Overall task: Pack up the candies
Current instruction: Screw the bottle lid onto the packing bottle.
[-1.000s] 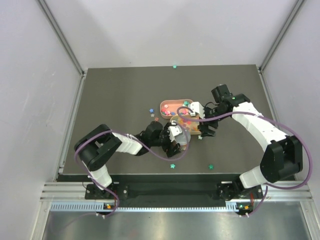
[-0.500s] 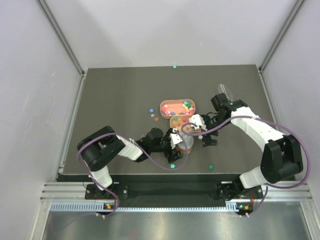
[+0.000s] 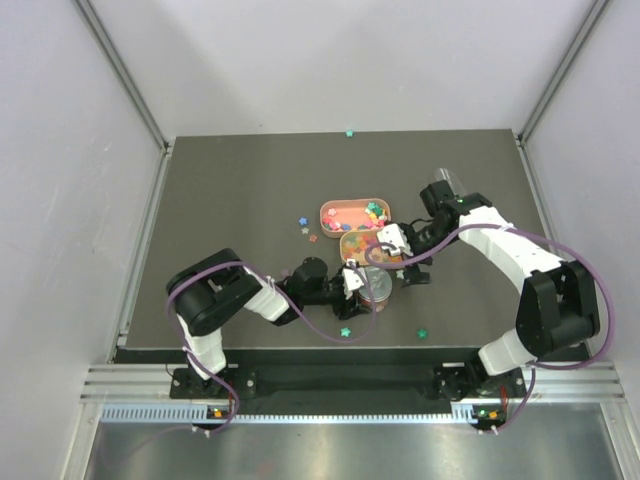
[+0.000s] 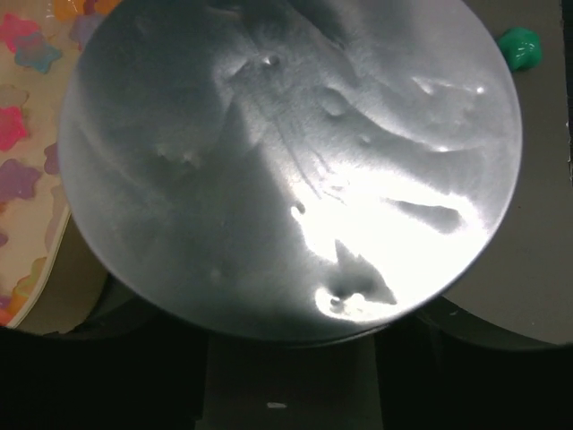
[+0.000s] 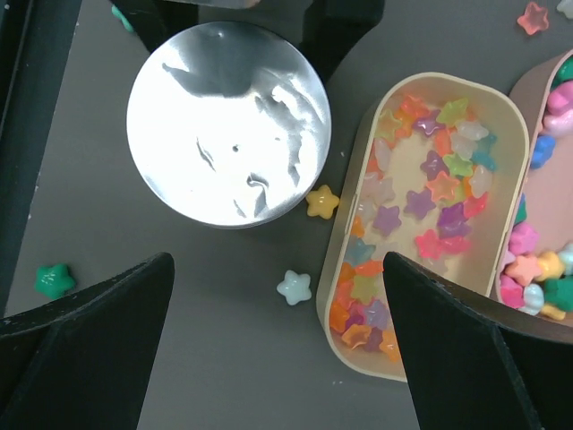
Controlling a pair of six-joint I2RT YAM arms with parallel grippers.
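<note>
While your left end effector [image 3: 358, 282] sits at the silver-topped jar [image 5: 228, 124], I can't tell if it's clamped on it. Your right end effector [image 3: 400, 265] hovers just off the jar, fingers wide apart, holding nothing. The candies [image 5: 421, 188] mostly sit in the cream tray [image 5: 343, 278] just beside the jar, with strays on the surface [image 3: 230, 200] near it.

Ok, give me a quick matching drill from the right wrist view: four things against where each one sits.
Things:
1. silver lid
2. yellow star candy
3. green star candy
4. purple star candies

Places:
A. inside the cream tray
B. loose on the table, lower left
C. between the lid and the cream tray
D. upper left, the largest round thing in view

Pairs: 1-D, 2-C, 3-B, 4-A
</note>
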